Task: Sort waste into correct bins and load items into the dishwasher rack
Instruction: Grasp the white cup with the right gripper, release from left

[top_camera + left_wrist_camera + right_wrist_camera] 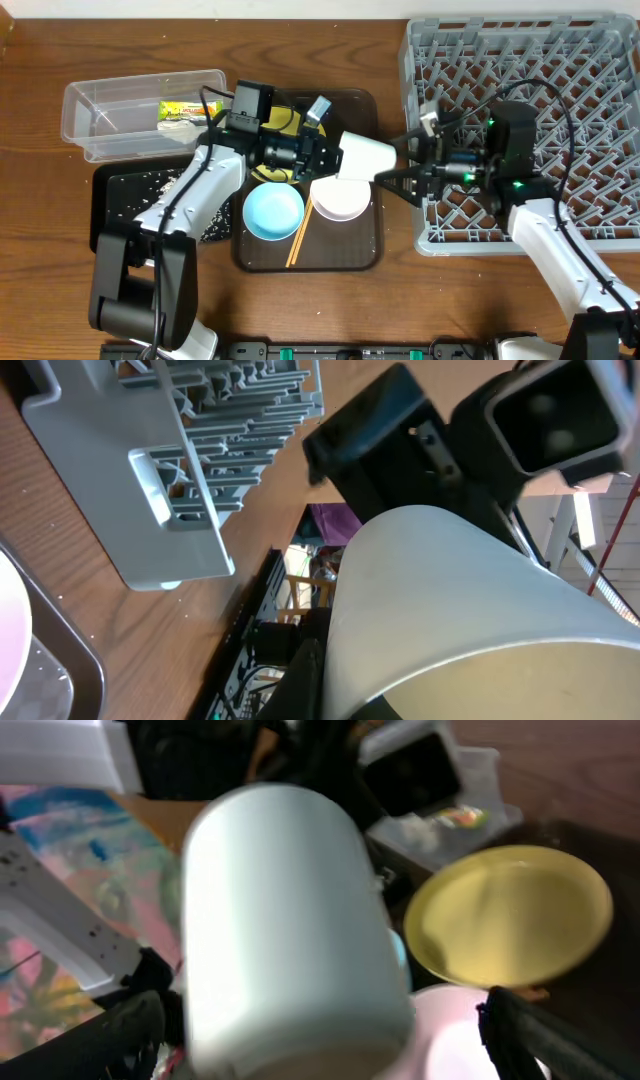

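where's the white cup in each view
Overhead: cup at the centre, just above the white bowl.
Left wrist: cup fills the lower right, very close.
Right wrist: cup left of centre, large and blurred.
Shared landmark: the white bowl, at the left edge in left wrist, at the bottom in right wrist.

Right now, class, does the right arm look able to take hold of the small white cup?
Probably yes. The left gripper holds the small white cup lifted between the two arms. The right gripper is open, with a finger on either side of the cup, and nothing stands between them.
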